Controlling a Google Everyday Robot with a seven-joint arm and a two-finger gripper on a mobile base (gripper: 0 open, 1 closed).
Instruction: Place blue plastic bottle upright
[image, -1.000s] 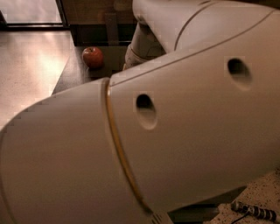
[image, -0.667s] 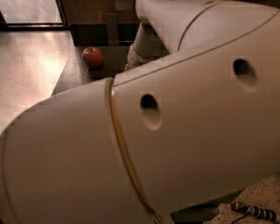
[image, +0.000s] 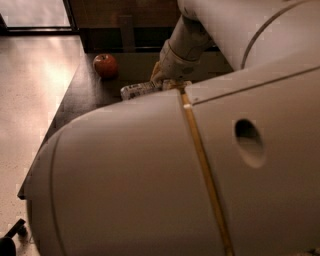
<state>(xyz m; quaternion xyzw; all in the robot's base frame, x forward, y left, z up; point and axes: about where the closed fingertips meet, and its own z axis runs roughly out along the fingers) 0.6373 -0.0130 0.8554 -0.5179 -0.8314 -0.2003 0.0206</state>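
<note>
The blue plastic bottle (image: 136, 90) lies on its side on the dark table (image: 82, 97). Only its pale label with dark print shows, and its right end is hidden behind my arm. My gripper (image: 165, 81) reaches down from the pale wrist (image: 182, 47) to the bottle's right end and is mostly hidden by the large arm shell (image: 175, 175) that fills the foreground.
A red apple (image: 105, 65) sits on the table behind and left of the bottle. The table's left edge borders a shiny light floor (image: 30, 95). A dark wall or cabinet (image: 125, 25) stands behind the table.
The arm shell has shifted right in the view, uncovering more of the table. The bottle and the gripper's lower end now show; before, they were hidden. The apple has not moved.
</note>
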